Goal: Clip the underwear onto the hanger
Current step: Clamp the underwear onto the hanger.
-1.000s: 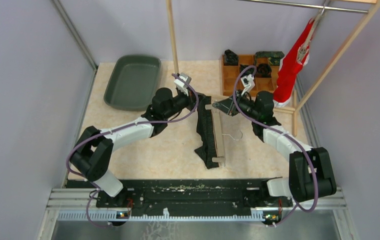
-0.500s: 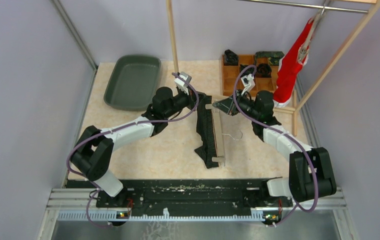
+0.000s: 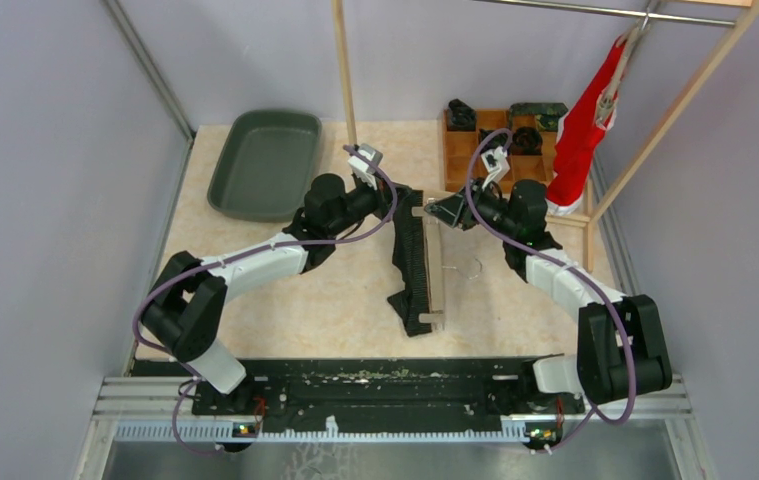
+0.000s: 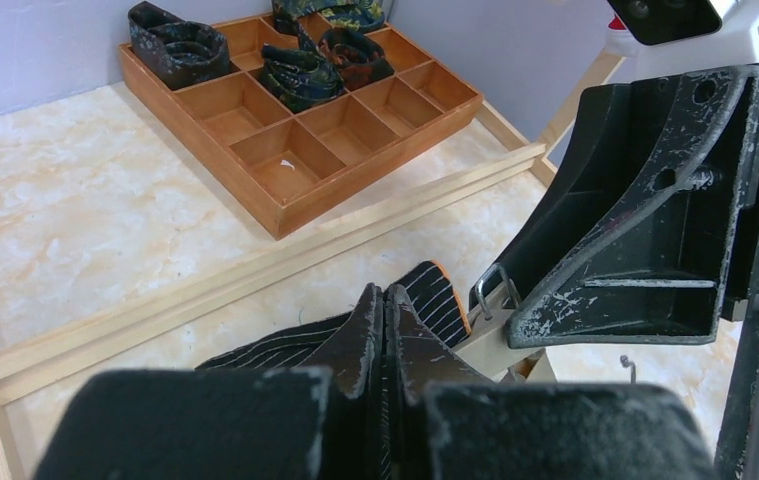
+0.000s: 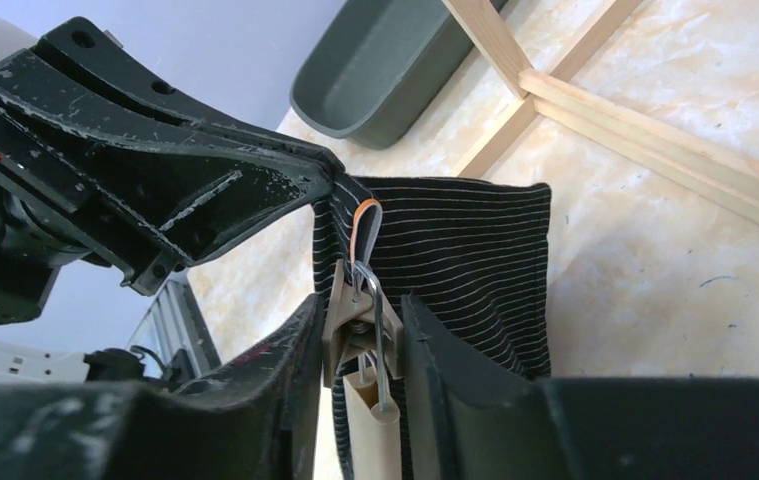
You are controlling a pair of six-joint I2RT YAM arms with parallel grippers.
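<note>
The underwear (image 3: 412, 262), black with white pinstripes and an orange edge, hangs along the pale wooden hanger (image 3: 435, 270) at the table's middle. My left gripper (image 4: 385, 300) is shut on the underwear's (image 4: 435, 295) top corner, beside the hanger's end (image 4: 485, 345). In the right wrist view, my right gripper (image 5: 360, 320) stands open either side of the hanger's clip (image 5: 347, 318). The clip bites the orange edge of the underwear (image 5: 465, 250). The left gripper (image 5: 330, 185) pinches the cloth just above that clip. From above, both grippers meet at the hanger's far end (image 3: 425, 208).
A dark green tray (image 3: 265, 162) sits at the back left. A wooden compartment box (image 3: 500, 140) with rolled cloth items stands at the back right. A red garment (image 3: 580, 130) hangs from the rail. Wooden frame bars (image 4: 255, 270) lie across the table behind the grippers.
My right gripper's fingers have spread apart off the clip. The hanger and underwear shifted slightly left at their near end. The left gripper keeps its hold.
</note>
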